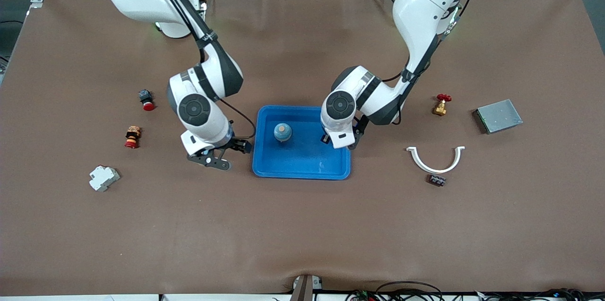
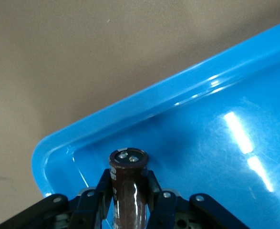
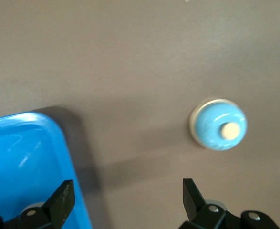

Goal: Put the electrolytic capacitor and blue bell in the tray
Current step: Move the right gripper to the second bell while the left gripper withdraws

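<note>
Two metal terminals on the end of the dark brown cylindrical electrolytic capacitor [image 2: 129, 164] face up, away from the shallow bright blue plastic tray [image 2: 202, 86], so its long axis runs along the fingers, roughly upright. The left end effector [image 2: 128, 187] clamps it by its sides, just above the tray floor near a corner at the left arm's end. That arm's wrist is bent steeply downward.

A round light blue bell with a cream button [image 1: 282, 132] stands upright in the tray [image 1: 302, 168].

The right end effector [image 1: 215, 157] hangs low, spread wide and holding nothing, beside the tray's rim at the right arm's end. Its wrist view shows another light blue bell [image 3: 218, 125] upright on the brown desk [image 3: 130, 57].
</note>
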You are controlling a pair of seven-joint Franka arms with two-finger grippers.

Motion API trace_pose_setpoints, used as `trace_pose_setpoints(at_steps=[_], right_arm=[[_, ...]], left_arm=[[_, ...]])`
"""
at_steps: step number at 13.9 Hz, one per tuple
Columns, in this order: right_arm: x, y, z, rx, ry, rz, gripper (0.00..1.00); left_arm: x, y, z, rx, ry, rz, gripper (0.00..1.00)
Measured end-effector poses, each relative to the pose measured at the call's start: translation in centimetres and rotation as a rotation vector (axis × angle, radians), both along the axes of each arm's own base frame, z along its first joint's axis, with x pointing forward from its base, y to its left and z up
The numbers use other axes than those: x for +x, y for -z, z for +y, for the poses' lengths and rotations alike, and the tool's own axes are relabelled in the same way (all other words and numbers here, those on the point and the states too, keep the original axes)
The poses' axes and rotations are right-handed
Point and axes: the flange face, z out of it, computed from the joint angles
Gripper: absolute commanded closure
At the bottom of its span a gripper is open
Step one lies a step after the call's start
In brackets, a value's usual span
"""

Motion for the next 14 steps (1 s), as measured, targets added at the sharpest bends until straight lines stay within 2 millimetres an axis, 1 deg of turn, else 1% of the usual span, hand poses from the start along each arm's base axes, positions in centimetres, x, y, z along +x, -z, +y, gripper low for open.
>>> trace_pose_setpoints(at_steps=[3, 4, 5, 6, 7, 8, 9, 10, 14], right_arm=[[0.2, 0.2, -3.8, 0.008, -0.057, -0.011, 0.0], [0.2, 0.5, -5.5, 0.013, -0.079, -0.023, 0.0], [0.2, 1.2, -7.5, 0.018, -0.1, -0.034, 0.0], [0.1, 1.9, -9.4, 0.022, -0.115, -0.045, 0.0], [0.0, 2.7, -11.0, 0.026, -0.123, -0.061, 0.0], [-0.3, 3.5, -12.0, 0.028, -0.126, -0.074, 0.0], [-0.7, 4.1, -12.4, 0.03, -0.127, -0.082, 0.0], [-1.1, 4.5, -12.4, 0.032, -0.129, -0.089, 0.0], [-1.7, 5.3, -12.1, 0.043, -0.137, -0.125, 0.0]], left_arm=[[-0.1, 0.8, 0.1, 0.011, 0.006, 0.005, 1.0], [-0.1, 0.9, 0.1, 0.012, 0.006, 0.006, 1.0], [-0.1, 0.9, 0.1, 0.011, 0.006, 0.006, 0.97], [-0.1, 0.8, 0.1, 0.011, 0.006, 0.005, 0.8], [-0.1, 0.8, 0.1, 0.011, 0.006, 0.004, 0.53], [0.0, 0.8, 0.1, 0.01, 0.006, 0.003, 0.38], [0.0, 0.7, 0.1, 0.009, 0.006, 0.002, 0.12], [0.0, 0.7, 0.1, 0.009, 0.006, 0.001, 0.0], [0.4, 0.2, 0.0, 0.015, 0.023, -0.021, 0.0]])
